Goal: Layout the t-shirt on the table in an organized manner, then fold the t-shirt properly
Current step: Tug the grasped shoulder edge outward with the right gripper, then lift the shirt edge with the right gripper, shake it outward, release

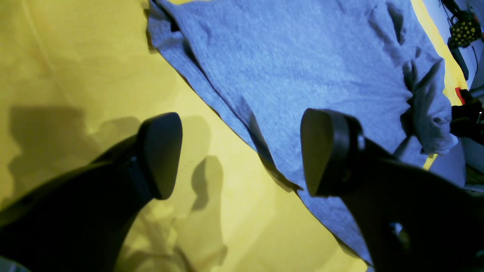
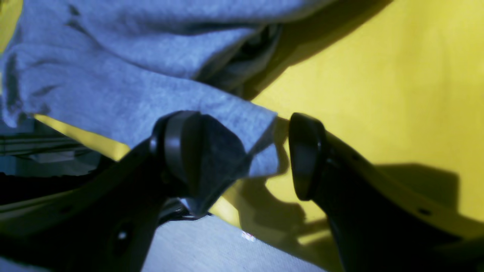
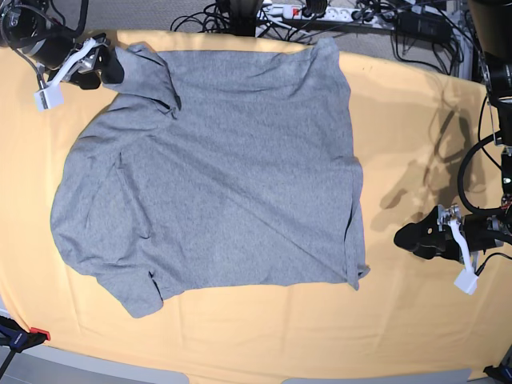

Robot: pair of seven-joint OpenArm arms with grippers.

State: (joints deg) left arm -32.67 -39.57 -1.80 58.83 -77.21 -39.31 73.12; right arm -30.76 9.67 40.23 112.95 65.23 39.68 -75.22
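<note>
1. The t-shirt (image 3: 216, 168) lies spread flat on the worktop (image 3: 400, 104), plain grey side up – it fills the centre and left of the base view, w/ one sleeve at the upper left and the other at the lower left.
2. Hem edge runs down the right side of the shirt in the base view, ending in a slightly curled corner at lower centre-right.
3. Left tool (image 3: 418, 238) sits at the right edge of the base view, just off that hem corner and apart from the cloth. In the left wrist view the left tool (image 1: 242, 155) is released – jaws spread wide, nothing between them, one finger over bare yellow worktop (image 1: 75, 75) and the other over the edge of the shirt (image 1: 302, 68).
4. Right tool (image 3: 108, 68) is at the upper left of the base view, at the upper sleeve.
5. Right wrist view: right tool (image 2: 261, 155) is released, jaws apart, w/ the sleeve hem of the shirt (image 2: 113, 90) lying between them – cloth drapes over the left finger (image 2: 189, 151), the other finger stands clear over the worktop (image 2: 397, 94).
6. Cables and a power strip (image 3: 320, 11) lie along the top edge of the base view, beyond the worktop.
</note>
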